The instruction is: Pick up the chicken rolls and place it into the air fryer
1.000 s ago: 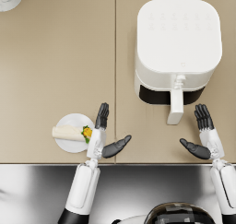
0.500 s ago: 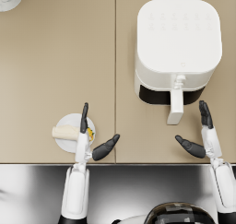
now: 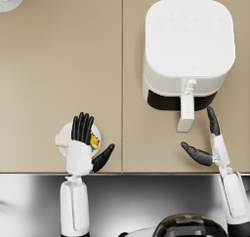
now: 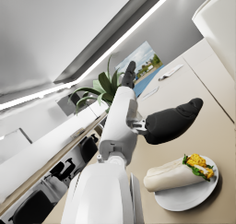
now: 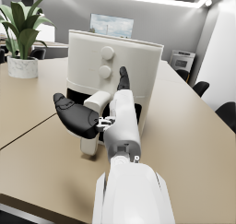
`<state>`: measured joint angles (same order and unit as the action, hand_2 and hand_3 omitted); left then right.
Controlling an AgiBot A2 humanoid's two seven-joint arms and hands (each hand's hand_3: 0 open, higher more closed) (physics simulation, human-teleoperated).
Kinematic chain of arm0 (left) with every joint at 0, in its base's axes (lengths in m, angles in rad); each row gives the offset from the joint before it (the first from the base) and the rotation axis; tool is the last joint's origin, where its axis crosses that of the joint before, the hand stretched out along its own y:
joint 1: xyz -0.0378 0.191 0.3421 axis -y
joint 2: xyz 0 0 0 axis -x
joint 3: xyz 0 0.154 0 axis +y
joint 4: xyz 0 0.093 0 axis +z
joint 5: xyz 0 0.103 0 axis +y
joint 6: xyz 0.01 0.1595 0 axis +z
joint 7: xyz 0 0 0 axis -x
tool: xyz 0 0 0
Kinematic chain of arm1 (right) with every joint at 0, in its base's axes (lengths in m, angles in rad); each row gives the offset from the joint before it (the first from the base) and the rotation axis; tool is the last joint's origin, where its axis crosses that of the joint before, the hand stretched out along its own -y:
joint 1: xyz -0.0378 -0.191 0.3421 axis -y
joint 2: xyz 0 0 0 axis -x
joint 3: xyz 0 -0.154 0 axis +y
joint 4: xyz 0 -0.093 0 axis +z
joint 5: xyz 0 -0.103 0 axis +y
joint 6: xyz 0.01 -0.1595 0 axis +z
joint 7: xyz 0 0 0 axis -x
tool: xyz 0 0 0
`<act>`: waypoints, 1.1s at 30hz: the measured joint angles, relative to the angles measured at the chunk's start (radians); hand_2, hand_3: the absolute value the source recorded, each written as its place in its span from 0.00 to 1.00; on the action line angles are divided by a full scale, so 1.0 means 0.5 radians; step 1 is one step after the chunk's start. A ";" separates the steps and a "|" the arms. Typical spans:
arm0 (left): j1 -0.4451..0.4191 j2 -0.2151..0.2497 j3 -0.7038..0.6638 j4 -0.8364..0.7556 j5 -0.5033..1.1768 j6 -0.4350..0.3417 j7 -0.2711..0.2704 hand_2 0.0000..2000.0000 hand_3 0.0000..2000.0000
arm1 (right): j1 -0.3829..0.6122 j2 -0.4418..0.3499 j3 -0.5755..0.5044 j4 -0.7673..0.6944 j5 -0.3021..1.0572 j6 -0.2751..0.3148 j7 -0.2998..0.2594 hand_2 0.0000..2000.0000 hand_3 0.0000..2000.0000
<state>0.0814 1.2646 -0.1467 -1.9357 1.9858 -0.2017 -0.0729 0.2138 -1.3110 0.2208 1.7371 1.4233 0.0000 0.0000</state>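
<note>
Lying on its plate [image 3: 64, 148], chicken roll [image 3: 62, 140] beneath spread, empty left robot hand [image 3: 84, 143]

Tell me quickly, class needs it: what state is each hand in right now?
Left hand: open, holding nothing, above the chicken roll on its plate.
Right hand: open, empty, beside the air fryer handle.

Head camera looks steeply down; each forearm camera looks closely along its arm, seemingly sharing the table [image 3: 58, 60].
</note>
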 measured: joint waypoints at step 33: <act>0.139 -0.004 -0.013 0.677 1.684 -0.458 -0.254 0.00 0.00 | -0.035 -0.117 -0.097 -0.330 0.001 0.000 0.000 0.00 0.00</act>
<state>0.1509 1.2624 -0.1531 -1.5973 2.8281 -0.4308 -0.2001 0.1963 -1.3693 0.1724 1.5719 1.4237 0.0000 0.0000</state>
